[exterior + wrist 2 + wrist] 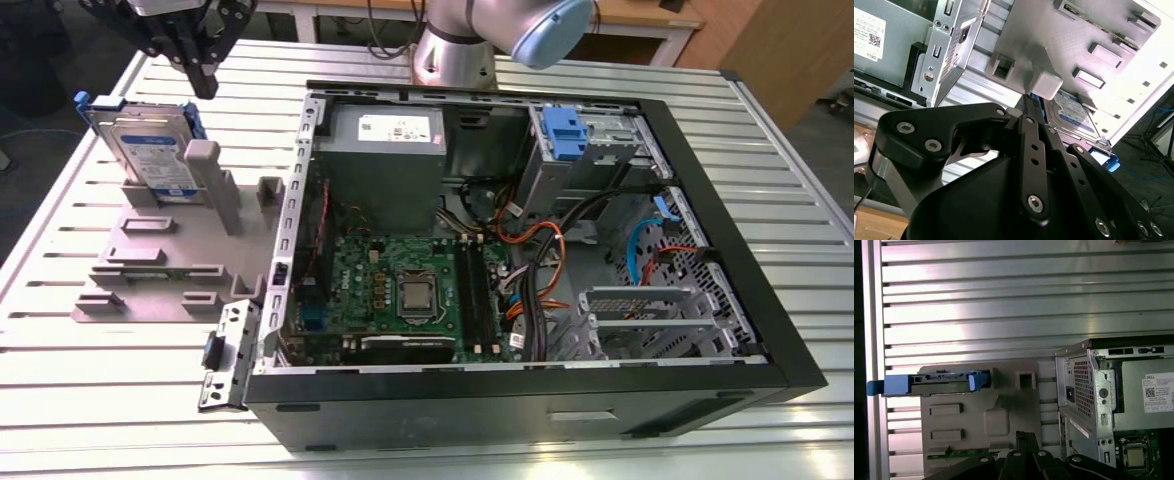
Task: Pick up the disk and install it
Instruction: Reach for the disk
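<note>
The disk (147, 150) stands on edge in the grey slotted stand (147, 270) at the exterior view's left, its white-and-blue label facing forward and a blue rail around it. My gripper (203, 85) hangs just above and behind the disk's top edge, apart from it, fingers shut together on nothing. In the first wrist view the disk (939, 382) shows edge-on across the stand (999, 415), with the gripper (1024, 436) off to one side of it. In the second wrist view the shut gripper (1026, 98) points toward the disk (1074, 112) and the stand (1054, 40).
An open computer case (787, 330) lies on the slatted metal table (80, 400), holding a grey power supply (387, 140), a motherboard (400, 290), cables and a drive bay with a blue carrier (565, 135). The case's metal edge (1074, 385) is close to the stand.
</note>
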Controlling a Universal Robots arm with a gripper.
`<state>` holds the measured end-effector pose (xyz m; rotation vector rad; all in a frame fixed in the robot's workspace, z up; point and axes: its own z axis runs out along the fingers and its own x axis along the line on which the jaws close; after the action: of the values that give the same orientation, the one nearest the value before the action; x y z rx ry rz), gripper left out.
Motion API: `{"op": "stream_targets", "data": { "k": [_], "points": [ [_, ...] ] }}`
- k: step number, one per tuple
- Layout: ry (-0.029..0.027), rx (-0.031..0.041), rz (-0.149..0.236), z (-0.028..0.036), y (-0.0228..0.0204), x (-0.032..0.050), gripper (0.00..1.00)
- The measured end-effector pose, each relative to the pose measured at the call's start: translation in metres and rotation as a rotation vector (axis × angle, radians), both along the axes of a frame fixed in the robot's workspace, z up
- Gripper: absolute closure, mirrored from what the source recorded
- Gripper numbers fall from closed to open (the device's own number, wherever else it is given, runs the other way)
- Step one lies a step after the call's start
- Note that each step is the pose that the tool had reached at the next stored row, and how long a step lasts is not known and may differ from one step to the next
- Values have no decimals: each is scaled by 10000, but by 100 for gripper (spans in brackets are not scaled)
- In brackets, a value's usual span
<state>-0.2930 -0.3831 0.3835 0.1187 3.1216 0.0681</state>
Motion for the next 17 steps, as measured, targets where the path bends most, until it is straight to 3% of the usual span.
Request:
{"op": "stream_targets", "data": {
  "k": [9,17],
  "points": [
    [14,0,0,-8,14,-54,89],
    [21,1,0,-20,56,-83,89]
  ]
}}
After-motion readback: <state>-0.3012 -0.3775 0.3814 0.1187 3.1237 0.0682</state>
